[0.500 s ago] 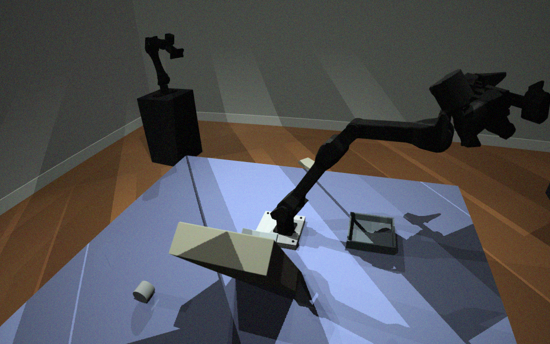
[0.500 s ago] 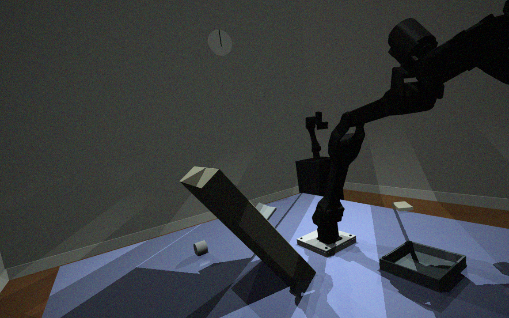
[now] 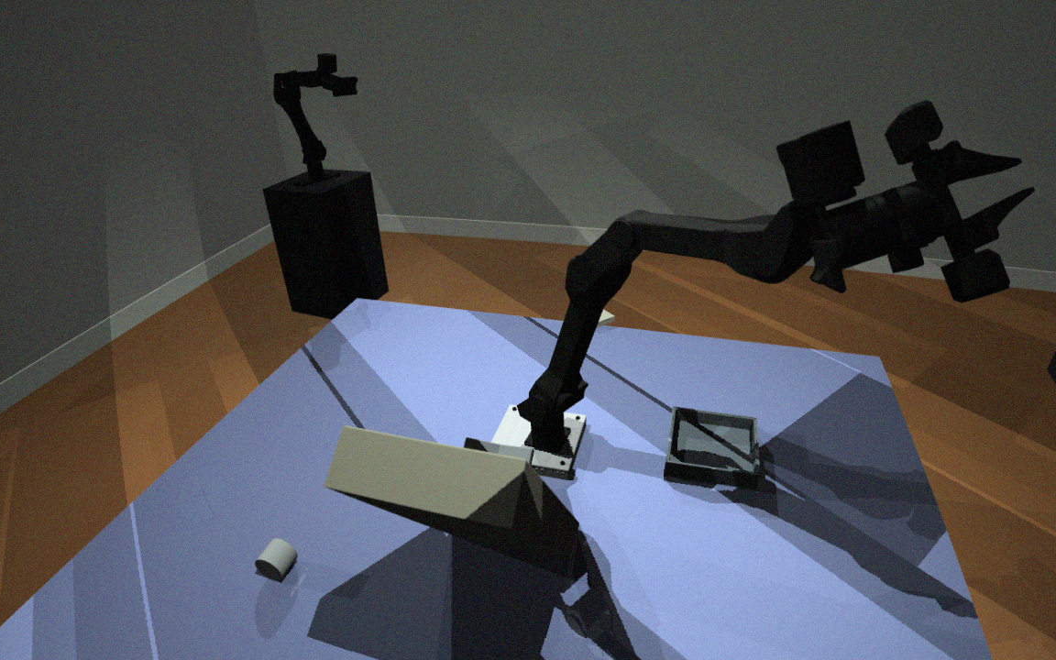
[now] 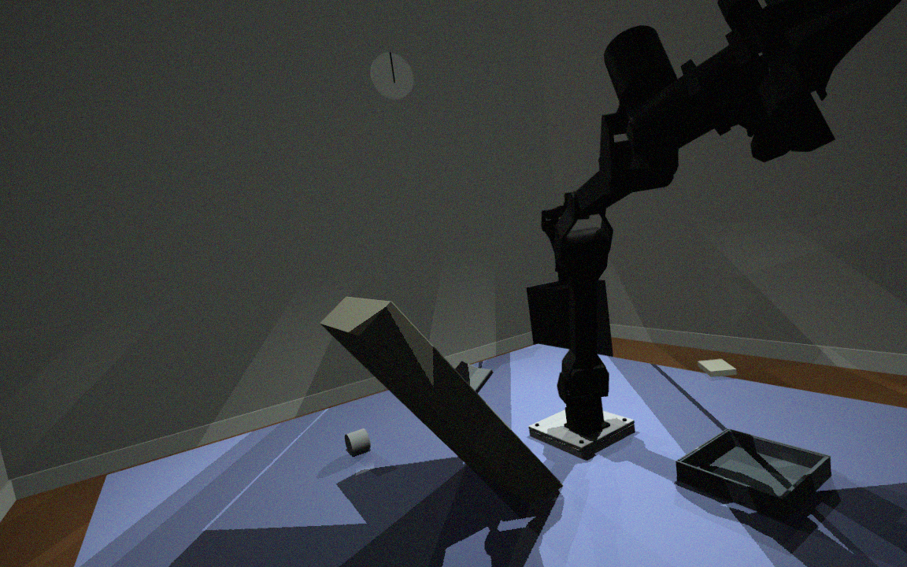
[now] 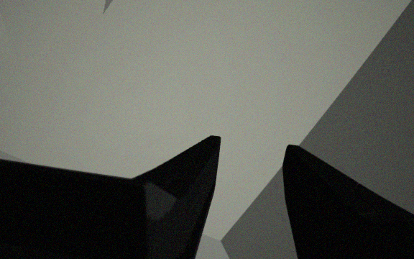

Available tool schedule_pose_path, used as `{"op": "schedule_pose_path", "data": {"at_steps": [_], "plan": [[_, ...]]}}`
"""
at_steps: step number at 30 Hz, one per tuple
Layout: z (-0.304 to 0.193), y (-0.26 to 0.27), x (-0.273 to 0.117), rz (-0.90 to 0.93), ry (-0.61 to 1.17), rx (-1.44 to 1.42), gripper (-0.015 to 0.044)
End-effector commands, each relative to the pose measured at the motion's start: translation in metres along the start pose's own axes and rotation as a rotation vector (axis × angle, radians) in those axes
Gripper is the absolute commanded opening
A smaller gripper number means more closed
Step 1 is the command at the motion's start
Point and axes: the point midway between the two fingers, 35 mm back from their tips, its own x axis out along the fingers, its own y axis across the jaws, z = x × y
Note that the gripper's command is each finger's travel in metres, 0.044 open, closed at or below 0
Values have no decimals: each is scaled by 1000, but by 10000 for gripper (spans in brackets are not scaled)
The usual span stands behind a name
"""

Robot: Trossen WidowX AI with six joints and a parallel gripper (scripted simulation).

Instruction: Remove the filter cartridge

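Note:
The service panel (image 3: 425, 476) (image 4: 435, 409) is a thick slab that leans over the table. Its slotted face is turned away from the top and exterior views, so I cannot see whether a cartridge sits in it. A pale cylinder (image 3: 277, 557) (image 4: 358, 441) lies on its side on the table, left of the panel; no slots show on it. The open-topped dark tray (image 3: 708, 473) (image 4: 724, 488) stands right of the arm's base, and no object shows on its floor. My gripper (image 3: 1026, 175) (image 5: 251, 151) is partly open and empty, high in the air beyond the tray, far from panel and cylinder.
The arm's pale base plate (image 4: 548, 430) stands between panel and tray. A small grey plate-like object (image 4: 478, 378) shows partly behind the panel. A flat pale block (image 3: 607, 317) (image 4: 716, 367) lies beyond the table's far edge. Another arm stands on a dark pedestal (image 3: 326, 246) at the back.

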Motion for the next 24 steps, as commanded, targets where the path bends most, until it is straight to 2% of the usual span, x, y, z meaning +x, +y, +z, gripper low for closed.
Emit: {"op": "schedule_pose_path", "data": {"at_steps": [1, 13, 24], "plan": [[-44, 21, -58, 171, 204, 467, 102], [-84, 43, -166, 243, 664, 1151, 102], [-88, 51, -275, 43, 1188, 1685, 102]]}}
